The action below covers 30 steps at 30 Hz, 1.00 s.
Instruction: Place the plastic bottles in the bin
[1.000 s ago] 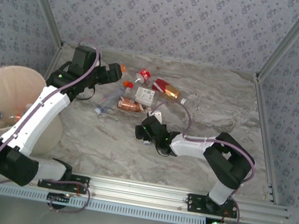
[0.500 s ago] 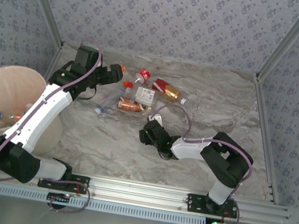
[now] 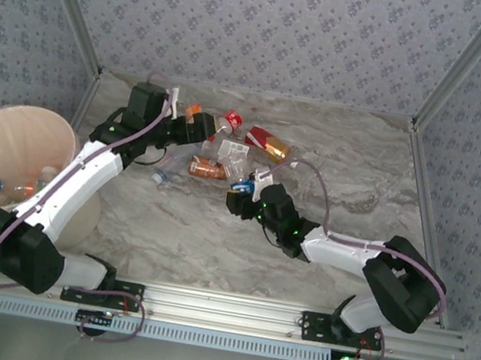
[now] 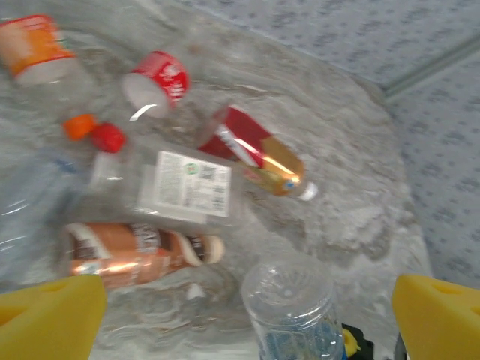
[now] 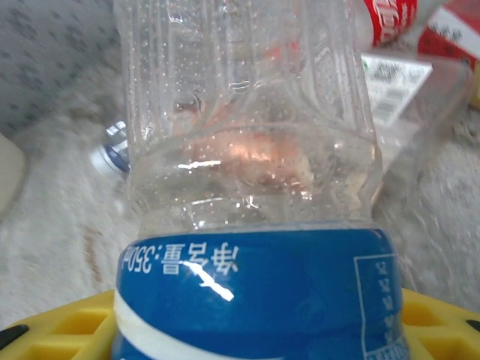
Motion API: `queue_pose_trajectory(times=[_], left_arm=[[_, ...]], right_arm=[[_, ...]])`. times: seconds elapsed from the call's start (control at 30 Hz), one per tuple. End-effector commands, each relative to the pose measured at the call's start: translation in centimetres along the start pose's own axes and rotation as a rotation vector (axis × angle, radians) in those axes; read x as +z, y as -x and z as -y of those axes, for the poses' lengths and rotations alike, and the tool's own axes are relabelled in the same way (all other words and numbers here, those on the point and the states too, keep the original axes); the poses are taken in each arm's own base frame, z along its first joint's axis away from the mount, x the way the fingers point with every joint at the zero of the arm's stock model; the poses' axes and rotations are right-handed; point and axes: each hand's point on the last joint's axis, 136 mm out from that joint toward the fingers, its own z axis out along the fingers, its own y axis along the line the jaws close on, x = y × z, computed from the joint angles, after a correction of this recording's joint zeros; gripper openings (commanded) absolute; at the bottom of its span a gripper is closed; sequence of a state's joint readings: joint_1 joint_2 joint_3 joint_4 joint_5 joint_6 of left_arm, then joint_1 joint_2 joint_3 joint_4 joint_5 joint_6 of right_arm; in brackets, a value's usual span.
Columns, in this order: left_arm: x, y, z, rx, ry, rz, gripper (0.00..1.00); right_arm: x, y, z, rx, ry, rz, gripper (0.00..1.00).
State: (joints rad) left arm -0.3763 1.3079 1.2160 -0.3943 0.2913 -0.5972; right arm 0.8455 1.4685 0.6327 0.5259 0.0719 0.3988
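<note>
The right gripper (image 3: 242,197) was clamped on a blue-labelled bottle (image 5: 255,292). The left gripper (image 3: 196,126) hovered, jaws apart, over scattered bottles (image 4: 187,187).

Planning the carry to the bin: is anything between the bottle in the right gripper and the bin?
Yes. The left arm lies across the straight line from the blue-label bottle in the right gripper to the bin, with its white forearm running beside the bin's right wall.
</note>
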Motion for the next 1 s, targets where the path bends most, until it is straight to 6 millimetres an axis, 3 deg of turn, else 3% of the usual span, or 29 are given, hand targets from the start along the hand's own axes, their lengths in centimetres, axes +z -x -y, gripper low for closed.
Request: queue_pose_trajectory(times=[0.0, 0.2, 0.63, 0.83, 0.97], left_arm=[[0.6, -0.7, 4.4, 0.058, -0.169, -0.008, 0.98], [2.6, -1.4, 5.3, 0.006, -0.176, 0.042, 0.98], [5.8, -3.5, 7.4, 0.002, -0.219, -0.037, 0.97], [6.5, -3.8, 7.1, -0.022, -0.201, -0.046, 0.86], [6.6, -3.8, 7.0, -0.033, -0.195, -0.045, 0.74]], right_arm=[[-0.6, 4.2, -1.9, 0.023, 0.125, 0.107, 0.56], [-1.2, 8.2, -3.5, 0.021, 0.239, 0.227, 0.56], [-1.6, 9.9, -4.5, 0.01, 0.28, 0.276, 0.58], [-1.3, 10.1, -4.5, -0.026, 0.248, 0.269, 0.58], [-0.9, 9.7, -4.6, -0.068, 0.21, 0.238, 0.61]])
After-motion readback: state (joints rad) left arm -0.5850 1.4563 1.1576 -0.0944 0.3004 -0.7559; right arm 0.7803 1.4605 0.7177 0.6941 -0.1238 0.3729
